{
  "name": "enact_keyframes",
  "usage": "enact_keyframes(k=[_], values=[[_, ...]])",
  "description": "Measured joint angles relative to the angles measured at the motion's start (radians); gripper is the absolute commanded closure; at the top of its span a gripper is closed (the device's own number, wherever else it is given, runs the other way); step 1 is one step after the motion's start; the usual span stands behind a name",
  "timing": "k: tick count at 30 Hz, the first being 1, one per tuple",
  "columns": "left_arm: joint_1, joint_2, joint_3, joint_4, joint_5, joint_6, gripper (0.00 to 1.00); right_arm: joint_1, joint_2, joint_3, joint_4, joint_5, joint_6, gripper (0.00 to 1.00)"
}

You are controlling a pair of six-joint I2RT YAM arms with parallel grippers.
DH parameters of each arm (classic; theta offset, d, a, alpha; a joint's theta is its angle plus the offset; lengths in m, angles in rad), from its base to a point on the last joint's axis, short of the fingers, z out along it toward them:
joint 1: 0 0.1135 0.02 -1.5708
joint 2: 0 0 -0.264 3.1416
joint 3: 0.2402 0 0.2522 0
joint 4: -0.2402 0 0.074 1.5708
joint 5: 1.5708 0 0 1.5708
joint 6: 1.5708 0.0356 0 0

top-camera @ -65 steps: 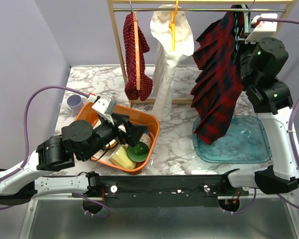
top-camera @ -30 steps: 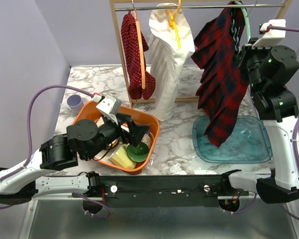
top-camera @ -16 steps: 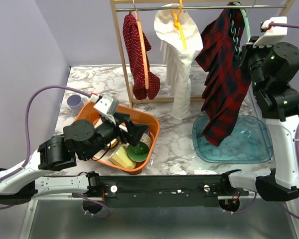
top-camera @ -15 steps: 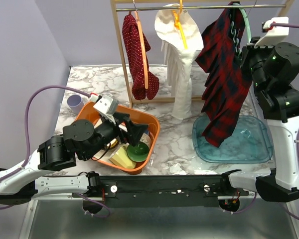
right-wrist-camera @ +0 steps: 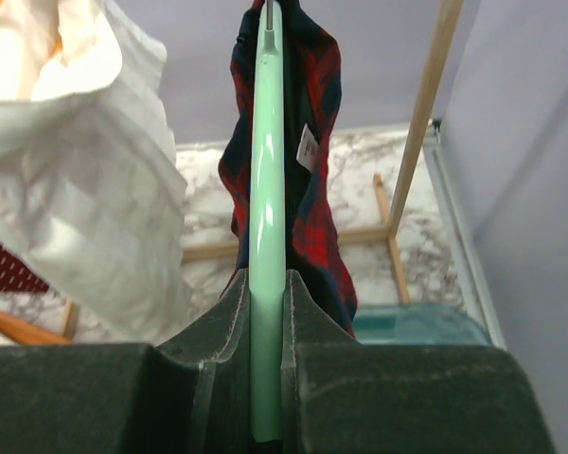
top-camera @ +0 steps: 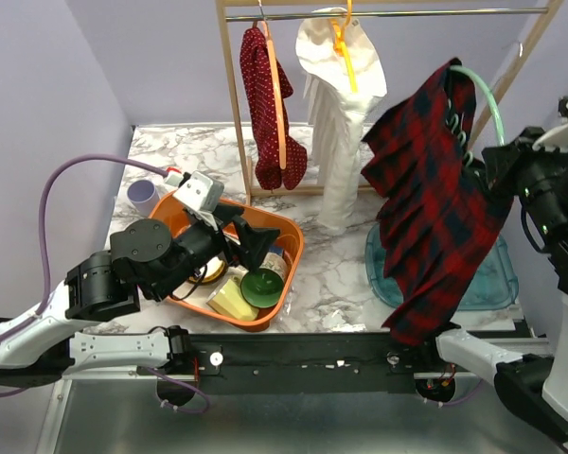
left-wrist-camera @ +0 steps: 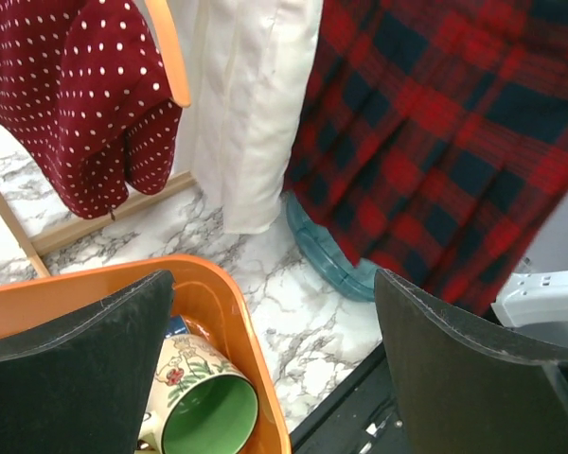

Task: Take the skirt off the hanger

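1. Plaid skirt (top-camera: 435,199), red and dark, pleated. It is draped on a mint-green hanger (top-camera: 483,90), tilted, at the right side of the scene. It sits below the level of the rack rail and over the teal tray (top-camera: 497,279). In the top view its hem overlaps the near edge of the surface.
2. Right end effector (right-wrist-camera: 265,303): fingers closed tight on the bar of the mint-green hanger, which runs upright between them in the wrist view.
3. Left end effector (left-wrist-camera: 275,284): fingers spread wide with nothing between them, above the orange bin (top-camera: 284,241).
4. Wooden clothes rack (top-camera: 232,95), carrying a red polka-dot garment (top-camera: 270,104) on an orange hanger and a white garment (top-camera: 341,113).
5. Orange bin contents include a floral mug with a green interior (left-wrist-camera: 208,416).
6. Lilac cup (top-camera: 143,194), just beside the bin's far-left corner.
7. Marble surface (top-camera: 331,274).
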Motion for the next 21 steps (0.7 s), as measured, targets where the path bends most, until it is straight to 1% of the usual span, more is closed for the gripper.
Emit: enact_keyframes(k=[4, 7, 11, 15, 17, 21], values=[[0.000, 0.037, 0.052, -0.024, 0.025, 0.021, 0.07, 0.000, -0.064, 0.005, -0.131, -0.028, 0.053, 0.99], [0.000, 0.063, 0.095, -0.046, 0.058, 0.036, 0.07, 0.000, -0.114, 0.038, -0.221, -0.088, 0.082, 0.99], [0.000, 0.112, 0.187, -0.063, 0.125, 0.072, 0.07, -0.001, -0.200, 0.085, -0.301, -0.209, 0.137, 0.99], [0.000, 0.177, 0.318, -0.092, 0.203, 0.129, 0.07, -0.002, -0.291, 0.139, -0.347, -0.354, 0.187, 0.99], [0.000, 0.238, 0.444, -0.114, 0.239, 0.158, 0.06, -0.002, -0.320, 0.156, -0.358, -0.425, 0.202, 0.99], [0.000, 0.318, 0.599, -0.123, 0.280, 0.188, 0.04, -0.002, -0.354, 0.153, -0.372, -0.561, 0.218, 0.99]])
